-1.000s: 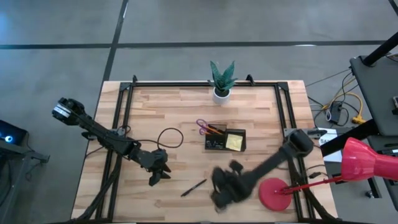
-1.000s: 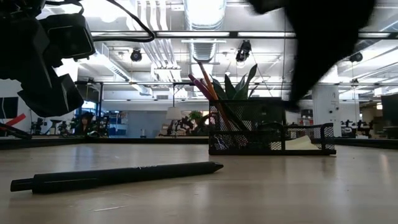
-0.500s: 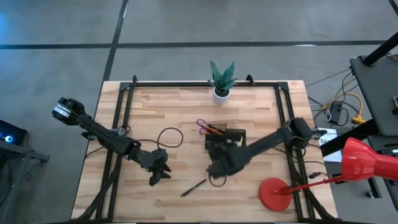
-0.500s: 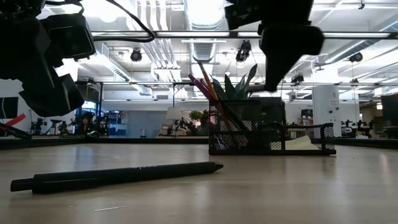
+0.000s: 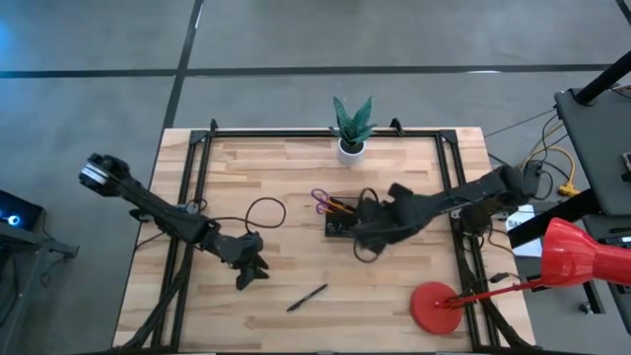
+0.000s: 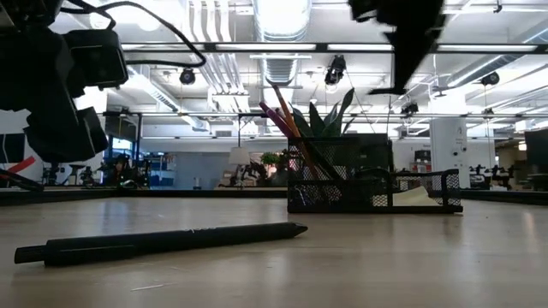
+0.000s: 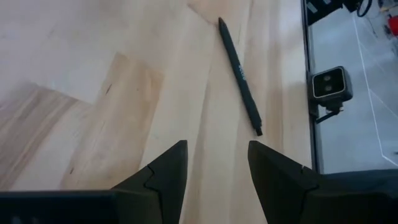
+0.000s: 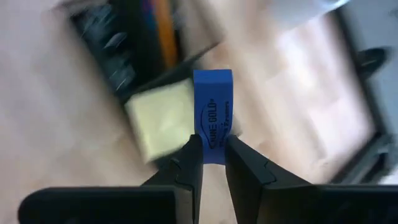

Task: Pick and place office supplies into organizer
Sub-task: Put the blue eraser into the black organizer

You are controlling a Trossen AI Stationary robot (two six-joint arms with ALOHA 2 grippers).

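My right gripper (image 5: 367,235) hangs above the black mesh organizer (image 5: 333,229), shut on a small blue eraser (image 8: 212,106). Below it, the yellow sticky-note pad (image 8: 160,122) lies in one compartment. Purple-handled scissors (image 5: 320,200) and an orange pen stand in the other. A black pen (image 5: 307,297) lies flat on the table near its front edge. My left gripper (image 5: 251,272) stands open just left of that pen, which shows ahead of its fingers (image 7: 239,74), with nothing between them. My right gripper pinches the blue eraser by one end (image 8: 212,149) between its two fingers. The rest of the block sticks out past the fingertips. The fingers slant down from the table's right. The eraser is lifted clear, over the organizer's sticky-note compartment.
A potted green plant (image 5: 352,138) stands at the table's far edge. A red lamp's round base (image 5: 434,306) sits at the near right corner. A black cable loop (image 5: 264,213) lies left of the organizer. A small camera (image 7: 329,84) stands at the table's front edge.
My right gripper has swung from the near edge beside the lamp base toward the far edge and upward. It now hangs over the organizer, still shut on the eraser. The black pen and the organizer have stayed put.
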